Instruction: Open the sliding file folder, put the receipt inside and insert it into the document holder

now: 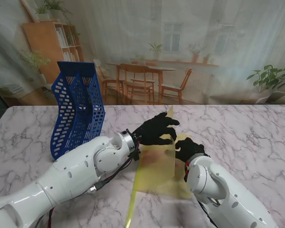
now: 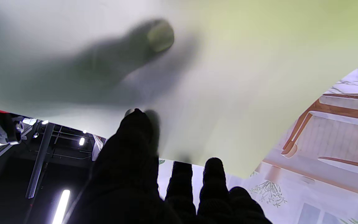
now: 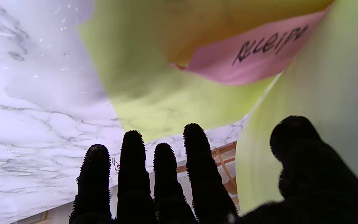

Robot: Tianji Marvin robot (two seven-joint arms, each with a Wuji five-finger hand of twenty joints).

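Observation:
A yellow translucent sliding folder (image 1: 156,179) lies at the table's middle with its upper flap raised. My left hand (image 1: 156,129) grips that flap's top edge, and the left wrist view shows the thumb as a shadow through the sheet (image 2: 228,77). The pink receipt (image 3: 247,59), with handwriting on it, sits between the two flaps and shows as a reddish patch (image 1: 153,156) through the plastic. My right hand (image 1: 190,148) is at the folder's right edge, fingers (image 3: 163,174) spread and holding nothing, its thumb beside the raised flap (image 3: 322,77).
The blue mesh document holder (image 1: 78,107) stands upright at the back left, behind my left forearm. Bare marble table (image 1: 247,137) stretches to the right and far side. The folder's long edge reaches toward me, near the table's front.

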